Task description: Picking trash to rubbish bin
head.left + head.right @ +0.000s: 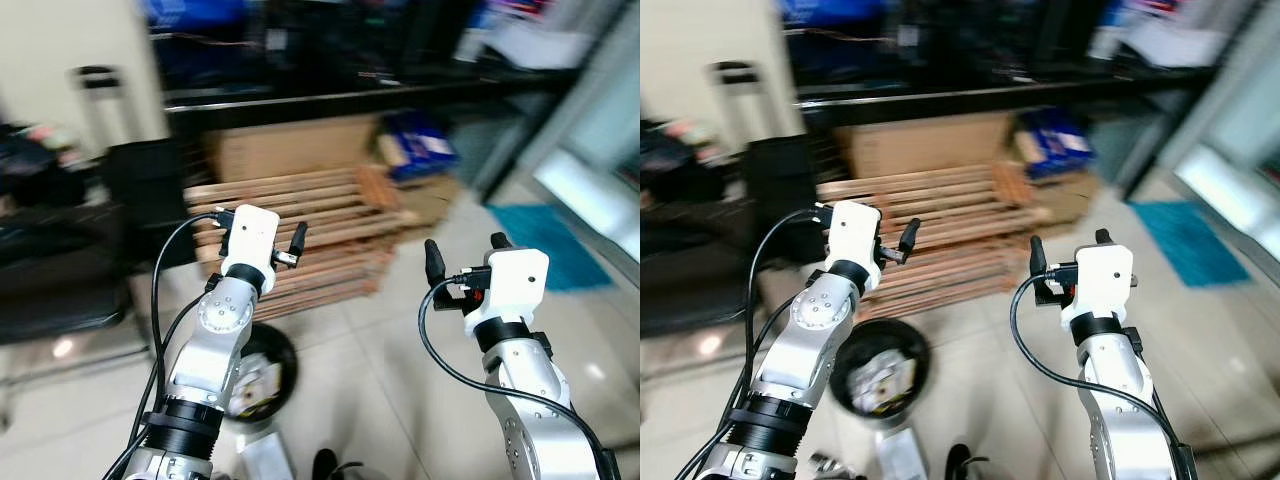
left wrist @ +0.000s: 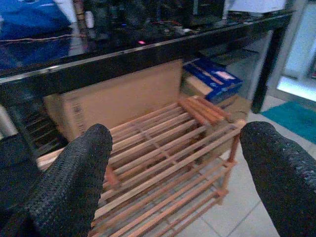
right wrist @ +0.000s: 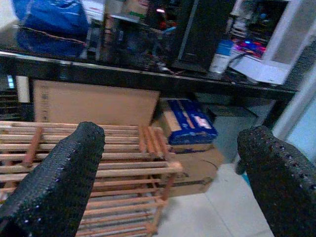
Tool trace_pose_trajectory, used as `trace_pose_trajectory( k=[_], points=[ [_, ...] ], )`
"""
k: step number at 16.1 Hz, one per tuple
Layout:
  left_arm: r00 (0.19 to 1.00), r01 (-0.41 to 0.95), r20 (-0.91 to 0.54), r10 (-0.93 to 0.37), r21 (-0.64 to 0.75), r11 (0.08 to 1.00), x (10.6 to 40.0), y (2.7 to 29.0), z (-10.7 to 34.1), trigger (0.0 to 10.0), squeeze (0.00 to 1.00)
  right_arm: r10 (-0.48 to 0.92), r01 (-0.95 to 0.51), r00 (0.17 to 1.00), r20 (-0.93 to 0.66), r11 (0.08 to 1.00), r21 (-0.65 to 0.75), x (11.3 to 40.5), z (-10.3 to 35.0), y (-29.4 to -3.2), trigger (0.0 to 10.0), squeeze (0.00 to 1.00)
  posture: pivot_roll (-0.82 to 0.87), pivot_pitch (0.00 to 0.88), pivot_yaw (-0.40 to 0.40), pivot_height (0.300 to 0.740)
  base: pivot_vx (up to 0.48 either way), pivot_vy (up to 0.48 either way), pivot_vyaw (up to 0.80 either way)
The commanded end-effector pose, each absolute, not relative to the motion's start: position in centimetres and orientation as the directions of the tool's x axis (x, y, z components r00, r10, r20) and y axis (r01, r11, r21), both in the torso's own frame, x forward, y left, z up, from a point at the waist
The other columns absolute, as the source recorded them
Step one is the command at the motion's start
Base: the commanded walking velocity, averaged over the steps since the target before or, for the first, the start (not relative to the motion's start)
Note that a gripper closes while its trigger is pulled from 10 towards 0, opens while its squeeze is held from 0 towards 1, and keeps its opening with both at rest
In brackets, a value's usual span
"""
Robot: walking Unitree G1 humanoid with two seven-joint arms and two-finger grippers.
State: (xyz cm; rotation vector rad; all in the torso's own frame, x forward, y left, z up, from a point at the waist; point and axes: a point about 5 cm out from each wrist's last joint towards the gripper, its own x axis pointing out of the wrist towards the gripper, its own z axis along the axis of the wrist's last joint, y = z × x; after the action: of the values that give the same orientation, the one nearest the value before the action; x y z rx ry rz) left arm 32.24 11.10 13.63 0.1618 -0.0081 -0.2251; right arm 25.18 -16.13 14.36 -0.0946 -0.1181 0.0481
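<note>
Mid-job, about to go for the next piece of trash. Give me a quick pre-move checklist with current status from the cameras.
1. Left gripper empty, fingers apart: ok.
2. Right gripper empty, fingers apart: ok.
3. Black rubbish bin located, on the floor below the left arm, trash already inside: ok.
4. Next trash item identified: cannot tell; the objects by the bin at the picture's bottom edge are cut off.
5. Head views steady: not ok, the background is blurred.
6. Wooden slatted rack sits ahead of both grippers, apart from them: ok.
</note>
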Motion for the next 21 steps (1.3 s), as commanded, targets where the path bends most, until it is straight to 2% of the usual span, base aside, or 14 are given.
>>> trace_pose_trajectory(
  k=[1,6,9,16,20,21],
  points=[
    [0.973,0.226,0.010,-0.230,0.148,0.963,32.5,10.6,14.4,10.0,0.00,0.028,-0.013,0.991,0.129,0.993,-0.116,25.1,15.0,-16.6,10.0,0.00,0.22,0.065,-0.105,0.740,0.000,0.000,-0.76],
    [0.974,0.228,-0.010,-0.228,0.103,0.968,32.7,10.1,14.2,10.0,0.00,0.009,0.009,0.990,0.139,0.992,-0.123,24.7,15.4,-16.9,10.0,0.00,0.19,0.063,-0.103,0.740,0.000,0.000,-0.76],
    [0.957,0.288,-0.004,-0.289,0.099,0.952,32.6,9.3,14.4,10.0,0.00,-0.001,0.021,0.988,0.152,0.992,-0.126,24.7,16.0,-17.0,10.0,0.00,0.19,0.068,-0.103,0.740,0.000,0.000,-0.77],
    [0.944,0.329,-0.022,-0.328,0.101,0.939,32.9,8.3,14.4,10.0,0.00,-0.036,0.054,0.987,0.154,0.991,-0.120,24.1,16.4,-17.4,10.0,0.00,0.16,0.074,-0.094,0.740,0.000,0.000,-0.78],
    [0.922,0.388,-0.056,-0.384,0.151,0.909,33.0,8.5,13.7,10.0,0.00,-0.158,0.174,0.968,0.194,0.982,-0.072,23.6,16.4,-18.5,10.0,0.00,0.17,0.069,-0.082,0.740,0.000,0.000,-0.78],
    [0.912,0.410,-0.073,-0.403,0.189,0.893,33.3,8.8,13.6,10.0,0.00,-0.179,0.191,0.964,0.196,0.981,-0.041,23.7,16.1,-18.5,10.0,0.00,0.18,0.066,-0.051,0.740,0.000,0.000,-0.58]
  ],
)
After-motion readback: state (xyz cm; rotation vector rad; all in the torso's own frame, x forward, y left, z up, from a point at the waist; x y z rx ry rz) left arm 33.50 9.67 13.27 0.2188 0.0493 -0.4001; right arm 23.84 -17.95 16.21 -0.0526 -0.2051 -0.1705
